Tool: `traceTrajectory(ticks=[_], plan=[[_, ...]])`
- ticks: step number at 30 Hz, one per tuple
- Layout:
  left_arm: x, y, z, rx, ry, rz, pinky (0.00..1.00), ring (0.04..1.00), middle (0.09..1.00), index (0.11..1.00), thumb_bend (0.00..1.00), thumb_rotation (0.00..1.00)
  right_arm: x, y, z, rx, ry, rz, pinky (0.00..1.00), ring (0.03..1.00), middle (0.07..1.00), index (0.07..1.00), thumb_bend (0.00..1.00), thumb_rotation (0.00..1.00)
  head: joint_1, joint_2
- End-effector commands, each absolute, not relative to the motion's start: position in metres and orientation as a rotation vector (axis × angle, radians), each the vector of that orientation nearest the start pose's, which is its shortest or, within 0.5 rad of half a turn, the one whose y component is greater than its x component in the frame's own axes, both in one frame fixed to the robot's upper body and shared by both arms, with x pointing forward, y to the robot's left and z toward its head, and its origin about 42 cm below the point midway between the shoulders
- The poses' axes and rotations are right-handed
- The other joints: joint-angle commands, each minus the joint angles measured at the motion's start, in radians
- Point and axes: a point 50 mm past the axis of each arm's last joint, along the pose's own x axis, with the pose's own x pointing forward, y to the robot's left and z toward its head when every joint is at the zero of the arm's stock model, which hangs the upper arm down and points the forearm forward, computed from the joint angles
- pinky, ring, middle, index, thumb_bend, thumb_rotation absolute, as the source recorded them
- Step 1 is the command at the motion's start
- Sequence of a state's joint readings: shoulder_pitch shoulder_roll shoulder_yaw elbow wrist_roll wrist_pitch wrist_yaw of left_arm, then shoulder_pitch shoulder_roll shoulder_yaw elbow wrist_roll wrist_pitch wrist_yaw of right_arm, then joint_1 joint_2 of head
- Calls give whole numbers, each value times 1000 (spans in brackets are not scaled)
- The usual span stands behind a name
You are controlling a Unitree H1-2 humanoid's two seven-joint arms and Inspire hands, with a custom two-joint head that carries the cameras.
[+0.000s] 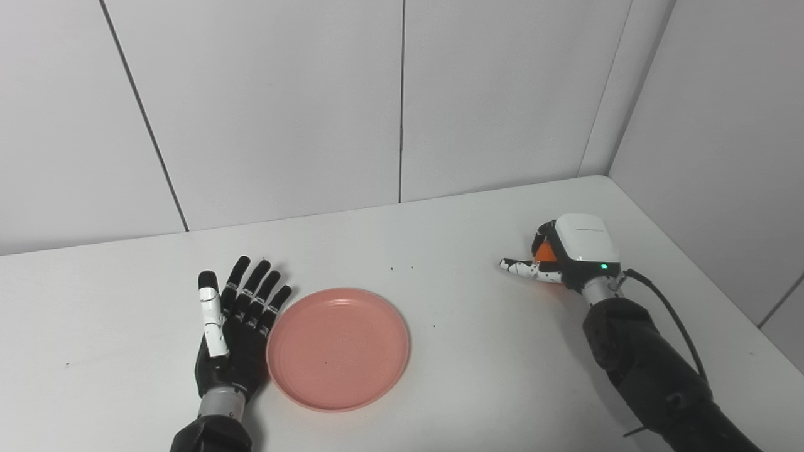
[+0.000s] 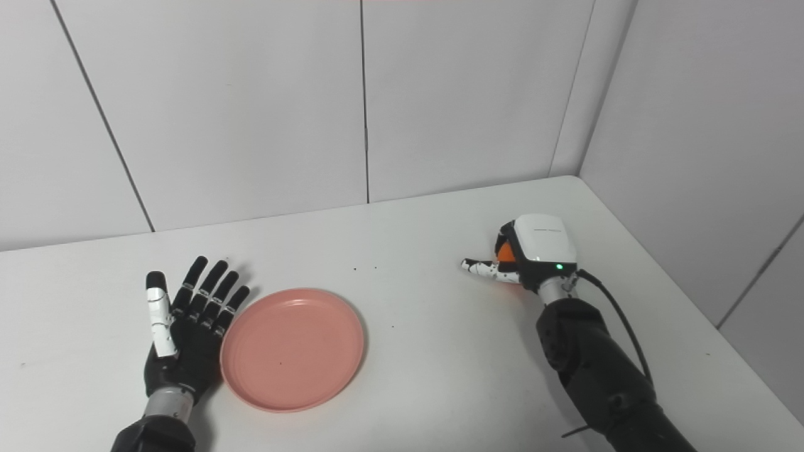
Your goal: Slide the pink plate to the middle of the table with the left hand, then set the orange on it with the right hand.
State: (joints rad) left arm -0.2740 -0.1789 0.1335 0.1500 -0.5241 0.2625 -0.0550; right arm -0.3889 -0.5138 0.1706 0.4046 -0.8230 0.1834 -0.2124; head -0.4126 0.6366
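A pink plate (image 1: pixel 338 348) lies flat on the white table, left of the middle and near the front edge. My left hand (image 1: pixel 235 326) rests open and flat on the table, its fingers spread, its edge against the plate's left rim. At the right side of the table my right hand (image 1: pixel 568 254) is shut on the orange (image 1: pixel 544 252), which shows only as a small orange patch between the fingers and the white hand back. The thumb points left along the table. The hand and orange sit low at the table surface.
The white table (image 1: pixel 440 301) ends at a wall behind and a side wall on the right. A black cable (image 1: pixel 672 320) runs from my right wrist along the forearm. A few tiny dark specks lie on the table near the middle.
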Motion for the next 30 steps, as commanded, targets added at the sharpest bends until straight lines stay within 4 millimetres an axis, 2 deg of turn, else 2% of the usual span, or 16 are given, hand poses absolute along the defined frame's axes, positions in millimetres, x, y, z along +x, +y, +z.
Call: traceTrajectory(ticks=[1, 3, 5, 8, 11, 17, 21, 23, 26, 30], plan=[[344, 146, 85, -685, 343, -72, 783, 863, 816, 858, 752, 738, 394, -377, 134, -1383, 112, -175, 126, 189, 253, 304, 476, 658, 1, -1], [344, 146, 86, -685, 342, -71, 777, 862, 814, 855, 750, 735, 394, -377, 133, -1378, 102, -177, 97, 154, 217, 265, 452, 565, 2, 1], [344, 146, 86, -681, 340, -71, 773, 861, 815, 854, 750, 735, 394, -378, 133, -1377, 90, -178, 96, 153, 217, 261, 448, 552, 3, 2], [344, 146, 86, -682, 340, -71, 787, 862, 814, 854, 750, 736, 395, -378, 134, -1373, 50, -186, 84, 138, 200, 238, 447, 480, 2, 2], [345, 145, 86, -686, 342, -69, 782, 859, 805, 850, 752, 731, 396, -376, 141, -1355, 21, -195, 91, 142, 200, 241, 467, 441, 1, 0], [344, 143, 86, -687, 342, -71, 772, 854, 803, 855, 745, 736, 399, -368, 165, -1330, -2, -192, 106, 158, 219, 264, 478, 460, 5, 0], [343, 141, 86, -692, 342, -72, 780, 853, 807, 854, 741, 736, 398, -365, 182, -1333, -55, -205, 106, 157, 216, 260, 497, 421, 8, 1], [343, 141, 86, -689, 342, -71, 775, 847, 809, 856, 743, 738, 397, -363, 189, -1333, -67, -211, 100, 151, 208, 253, 496, 445, 10, 1], [342, 140, 86, -693, 343, -70, 772, 850, 810, 855, 741, 736, 396, -357, 207, -1322, -122, -230, 99, 148, 206, 255, 500, 434, 16, 3], [342, 138, 85, -695, 343, -71, 772, 851, 815, 857, 745, 732, 393, -348, 229, -1312, -201, -239, 80, 126, 188, 244, 493, 468, 21, 3]])
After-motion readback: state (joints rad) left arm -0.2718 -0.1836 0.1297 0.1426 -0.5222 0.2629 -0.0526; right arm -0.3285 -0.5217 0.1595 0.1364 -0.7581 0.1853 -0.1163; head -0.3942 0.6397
